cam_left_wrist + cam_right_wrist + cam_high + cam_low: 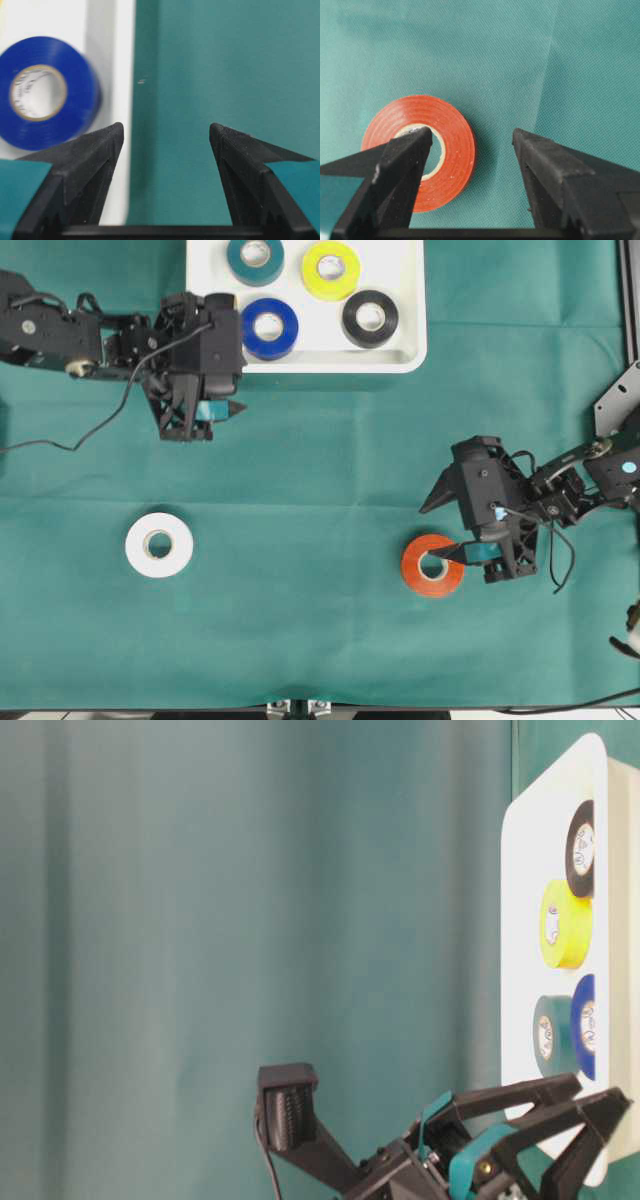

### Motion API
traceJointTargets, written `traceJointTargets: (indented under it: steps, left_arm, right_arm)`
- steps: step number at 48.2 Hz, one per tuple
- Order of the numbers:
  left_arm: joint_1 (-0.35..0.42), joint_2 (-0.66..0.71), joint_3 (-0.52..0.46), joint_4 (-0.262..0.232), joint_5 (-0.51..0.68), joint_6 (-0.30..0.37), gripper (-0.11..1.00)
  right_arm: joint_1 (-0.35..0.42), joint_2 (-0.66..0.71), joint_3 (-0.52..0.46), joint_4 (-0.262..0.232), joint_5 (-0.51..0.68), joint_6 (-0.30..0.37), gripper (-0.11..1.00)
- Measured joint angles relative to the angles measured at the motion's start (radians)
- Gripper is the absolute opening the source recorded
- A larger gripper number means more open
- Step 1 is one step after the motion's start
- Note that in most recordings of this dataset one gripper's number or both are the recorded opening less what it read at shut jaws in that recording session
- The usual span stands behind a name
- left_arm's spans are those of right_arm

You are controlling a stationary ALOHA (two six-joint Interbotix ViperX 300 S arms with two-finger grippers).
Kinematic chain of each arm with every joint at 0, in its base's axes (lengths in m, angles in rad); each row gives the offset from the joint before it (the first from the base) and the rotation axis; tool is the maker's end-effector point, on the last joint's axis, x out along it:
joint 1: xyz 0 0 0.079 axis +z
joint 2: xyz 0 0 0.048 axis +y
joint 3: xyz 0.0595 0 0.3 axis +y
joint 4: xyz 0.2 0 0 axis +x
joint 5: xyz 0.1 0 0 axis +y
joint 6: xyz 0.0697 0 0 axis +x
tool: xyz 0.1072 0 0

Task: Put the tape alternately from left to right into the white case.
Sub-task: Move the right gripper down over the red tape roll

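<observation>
Woven teal cloth [320, 480], glossy round orange-red roll [433, 564], smooth rounded white case [400, 350]

Two arms of matte black plastic and metal are seen, the left arm [70, 335] at the upper left of the overhead frame and the right arm [590, 475] at its right edge. Thin black cables are looped beside both wrists. Tapered, pointed black fingers [95, 150] with ribbed inner faces are shown, and teal strips are fitted behind them.
</observation>
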Motion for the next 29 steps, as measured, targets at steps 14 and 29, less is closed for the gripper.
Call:
traceJointTargets:
  steps: [14,29]
  left_arm:
    - [-0.032,-0.014,0.003,0.002,0.002,-0.038,0.96]
    - [-0.035,-0.015,0.005,0.0,0.002,-0.038,0.96]
  right_arm:
    - [0.031,0.032,-0.006,0.002,0.043,0.058,0.74]
    - [0.037,0.098,-0.026,0.002,0.061,0.069,0.74]
